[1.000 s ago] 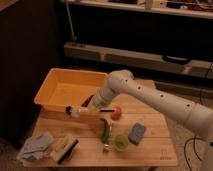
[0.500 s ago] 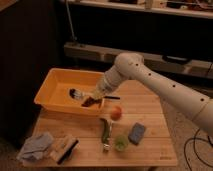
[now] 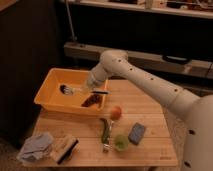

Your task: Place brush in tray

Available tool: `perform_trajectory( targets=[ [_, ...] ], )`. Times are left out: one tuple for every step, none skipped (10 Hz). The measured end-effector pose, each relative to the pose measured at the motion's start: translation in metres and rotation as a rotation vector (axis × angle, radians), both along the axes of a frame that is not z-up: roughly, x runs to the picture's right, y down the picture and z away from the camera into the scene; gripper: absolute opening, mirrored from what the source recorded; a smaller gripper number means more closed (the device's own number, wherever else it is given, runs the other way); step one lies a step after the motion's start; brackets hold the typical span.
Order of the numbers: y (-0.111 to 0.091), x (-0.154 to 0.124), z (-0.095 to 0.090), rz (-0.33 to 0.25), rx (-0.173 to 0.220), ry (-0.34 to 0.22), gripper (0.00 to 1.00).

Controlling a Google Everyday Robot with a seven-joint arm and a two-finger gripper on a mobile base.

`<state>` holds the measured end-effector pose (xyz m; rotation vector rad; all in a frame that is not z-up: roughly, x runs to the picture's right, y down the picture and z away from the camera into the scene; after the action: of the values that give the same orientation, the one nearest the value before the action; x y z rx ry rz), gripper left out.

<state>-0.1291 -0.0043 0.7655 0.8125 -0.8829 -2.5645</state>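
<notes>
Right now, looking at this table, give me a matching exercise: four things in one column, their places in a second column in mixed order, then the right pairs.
Things
1. brush
2. gripper
3. grey cloth
4. blue sponge

Places
A. table's front left corner
B. over the tray, holding something
C. on the table, right of the green cup
D. held above the tray's inside

Pairs: 1-D, 2-B, 3-A, 4-C
</notes>
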Motion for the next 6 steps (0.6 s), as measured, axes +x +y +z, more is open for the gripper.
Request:
perform_trajectory(
  targets=[
    [0.000,-0.016,0.011,-0.007,0.009,-0.017,0.00],
    [0.001,-0.029,0.024,-0.011,0.019,-0.034,0.00],
    [0.005,-0.041,0.036,-0.014,0.030,-0.050,0.00],
    [0.009,-0.050,0.047,-0.023,0.038,-0.050,0.01],
    [0.010,-0.055,0.054,-0.031,0.045,-0.045,0.05],
    [0.007,-0.055,0.067,-0.029,0.049,-0.021,0.18]
  ],
)
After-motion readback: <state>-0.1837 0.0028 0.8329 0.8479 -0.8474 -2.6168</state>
